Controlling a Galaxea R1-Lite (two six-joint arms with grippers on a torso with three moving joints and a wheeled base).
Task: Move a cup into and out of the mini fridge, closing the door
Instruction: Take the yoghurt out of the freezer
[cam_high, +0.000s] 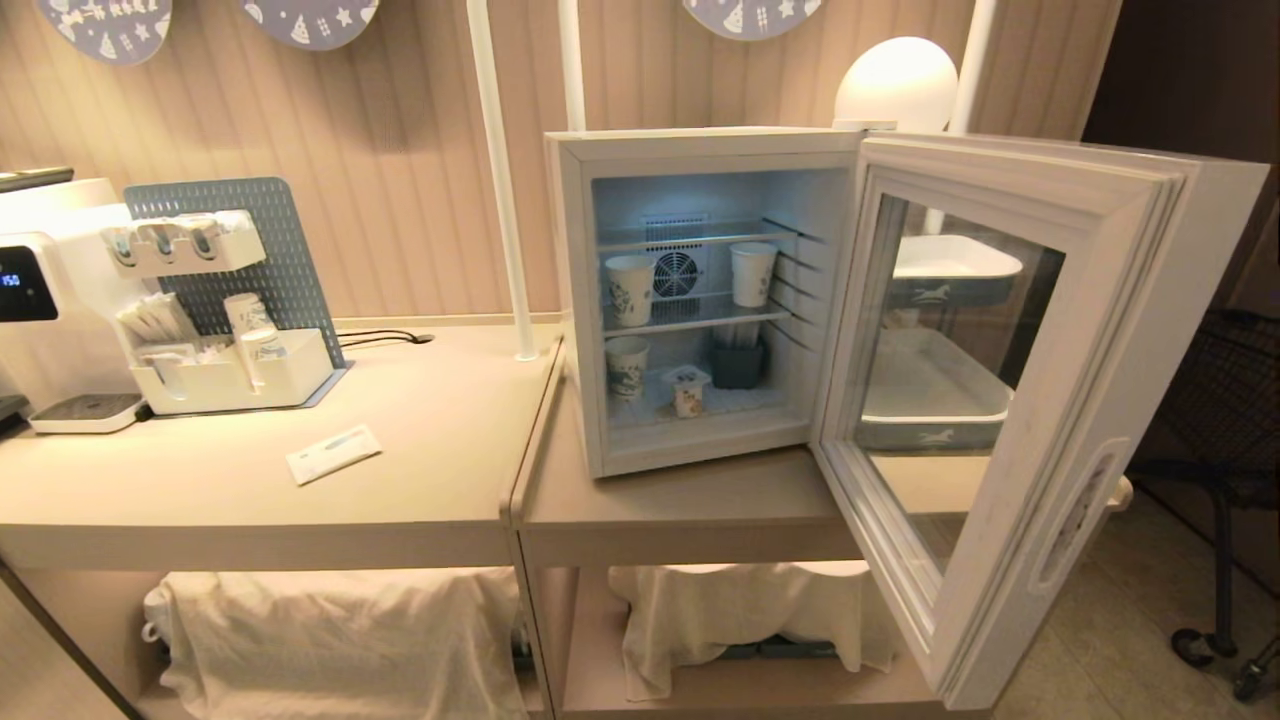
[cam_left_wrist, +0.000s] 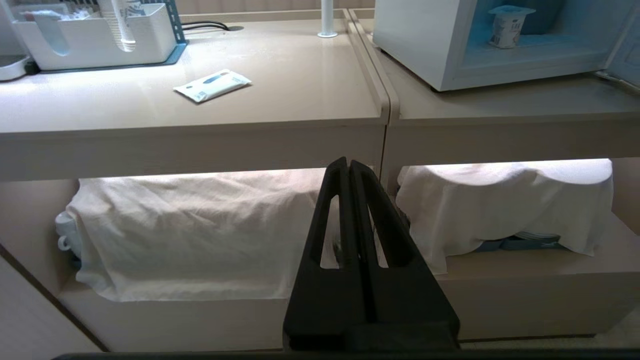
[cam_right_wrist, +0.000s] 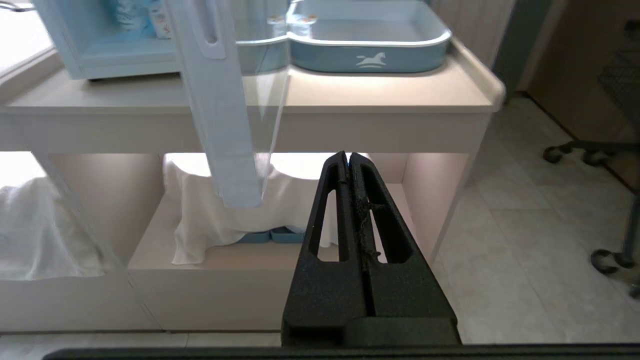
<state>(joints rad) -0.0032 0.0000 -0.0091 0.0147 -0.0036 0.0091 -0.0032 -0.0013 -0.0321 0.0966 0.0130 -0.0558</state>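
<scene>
White cup (cam_high: 688, 391) w/ square foil lid, fridge (cam_high: 700, 300) floor, door (cam_high: 1000, 400) open, both grippers pinched closed, empty

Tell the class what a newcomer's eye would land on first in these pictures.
The mini fridge on the counter's right half, lit inside, with its door swung wide open toward the right. On its floor sits the cup, tiny among taller paper cups on the glass shelves. Both the left gripper and the right gripper hang low before the counter, jaws shut.
</scene>
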